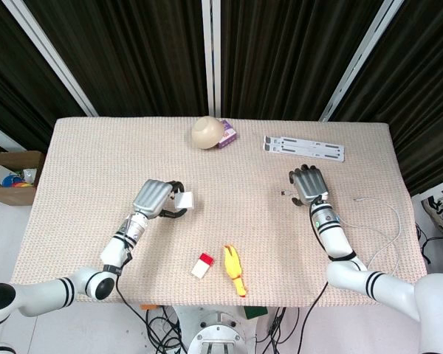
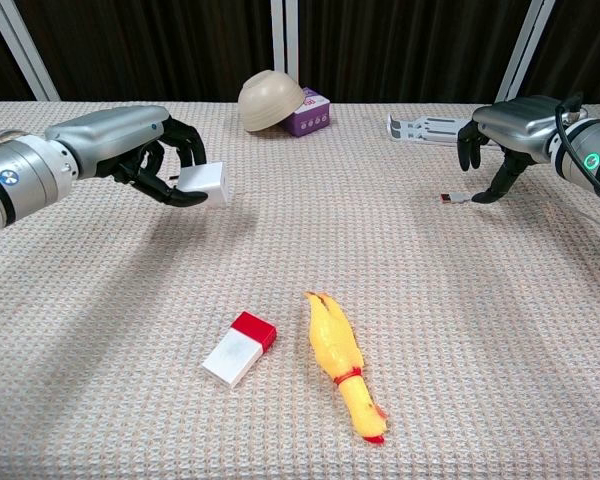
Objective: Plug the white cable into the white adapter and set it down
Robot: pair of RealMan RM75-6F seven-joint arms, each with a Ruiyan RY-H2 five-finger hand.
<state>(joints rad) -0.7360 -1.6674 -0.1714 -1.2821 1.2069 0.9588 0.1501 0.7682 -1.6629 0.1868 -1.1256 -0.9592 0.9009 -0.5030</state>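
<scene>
My left hand [image 1: 153, 198] [image 2: 130, 145] is raised over the left half of the table and grips the white adapter [image 1: 183, 199] [image 2: 202, 182], a small white cube sticking out past its fingertips. My right hand [image 1: 308, 184] [image 2: 510, 130] hovers over the right half with its fingertips beside the plug end [image 1: 283, 193] [image 2: 454, 198] of the white cable. The plug's metal tip points left toward the adapter. The cable [image 1: 384, 214] trails in a thin loop across the mat to the table's right edge. A wide gap separates plug and adapter.
An overturned beige bowl [image 1: 207, 133] and a purple box [image 1: 227, 135] sit at the back centre, with a white folding stand [image 1: 304, 147] at the back right. A white-and-red block [image 1: 202, 265] and a yellow rubber chicken [image 1: 235, 271] lie near the front edge.
</scene>
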